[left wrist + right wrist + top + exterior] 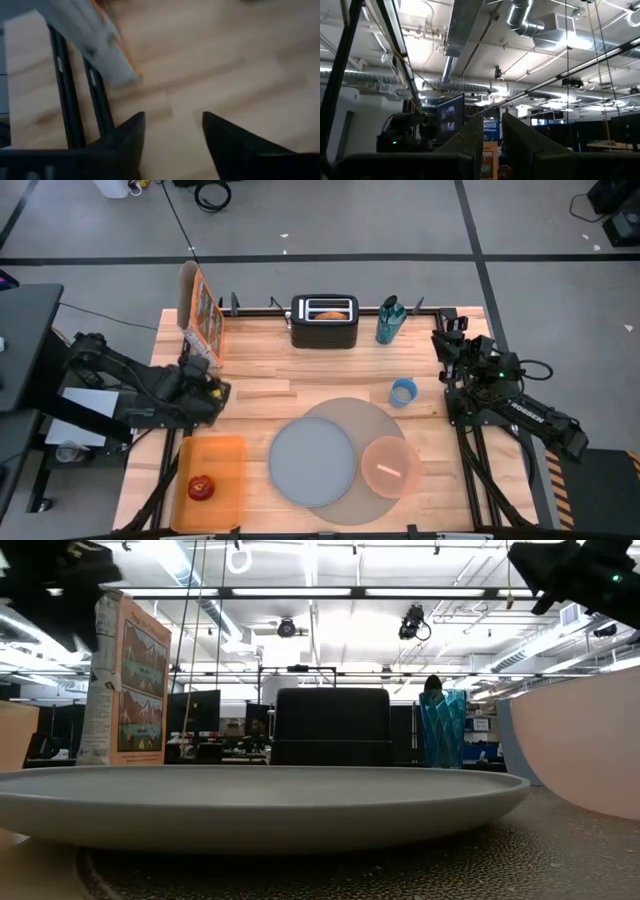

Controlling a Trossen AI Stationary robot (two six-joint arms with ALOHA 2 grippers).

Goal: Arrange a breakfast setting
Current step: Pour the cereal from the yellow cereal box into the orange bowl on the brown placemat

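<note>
The big round grey mat (372, 420) lies on the table's near middle. The grey-blue plate (312, 463) rests on its left part and the translucent pink bowl (390, 467) on its right part. The bowl is empty. The small blue cup (403, 392) stands just beyond the mat. The bagel (335, 313) sits in a slot of the black toaster (325, 328). The red apple (201, 487) lies on the flat orange tray (222, 455). My left gripper (173, 125) is open and empty over bare wood left of the mat. My right gripper (493, 125) is raised at the far right, empty, with a narrow gap between its fingers.
A cereal box (203, 315) stands at the far left and a teal cup of utensils right of the toaster. Bare wood lies between the toaster and the mat. In the low view the plate (260, 805) and the bowl (590, 740) fill the foreground.
</note>
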